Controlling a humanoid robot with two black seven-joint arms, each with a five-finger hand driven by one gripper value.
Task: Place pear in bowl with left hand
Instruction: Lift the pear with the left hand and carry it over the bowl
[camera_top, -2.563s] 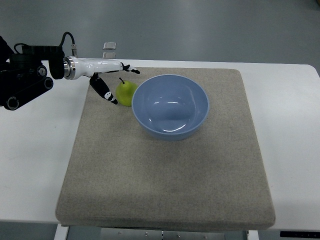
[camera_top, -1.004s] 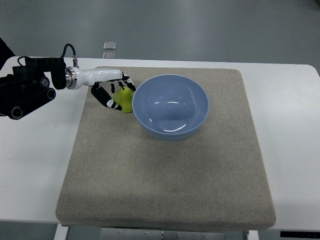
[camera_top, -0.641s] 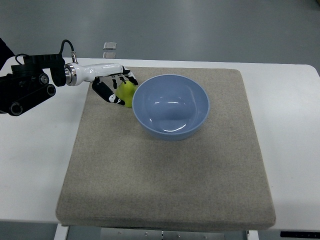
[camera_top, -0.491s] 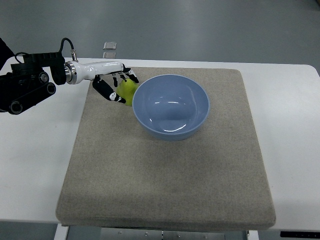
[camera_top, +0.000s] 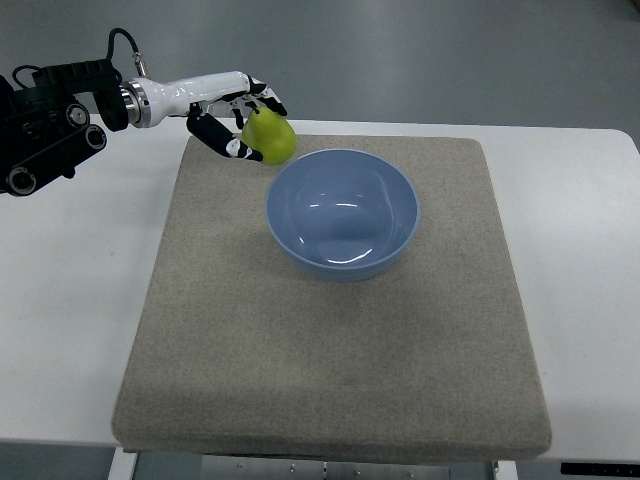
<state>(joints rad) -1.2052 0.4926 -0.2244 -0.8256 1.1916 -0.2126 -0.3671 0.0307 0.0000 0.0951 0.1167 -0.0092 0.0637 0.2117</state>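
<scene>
Pear (camera_top: 268, 138), yellow-green, smooth, gripped in left hand (camera_top: 240, 115); beside bowl (camera_top: 342, 213)

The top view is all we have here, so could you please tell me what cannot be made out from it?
- Pear: its left side is hidden by the left hand grasping it.
- Height of the pear above the mat: the steep downward view hides it.
- Left arm: cut off by the left edge.
- Right arm: not in view.
</scene>
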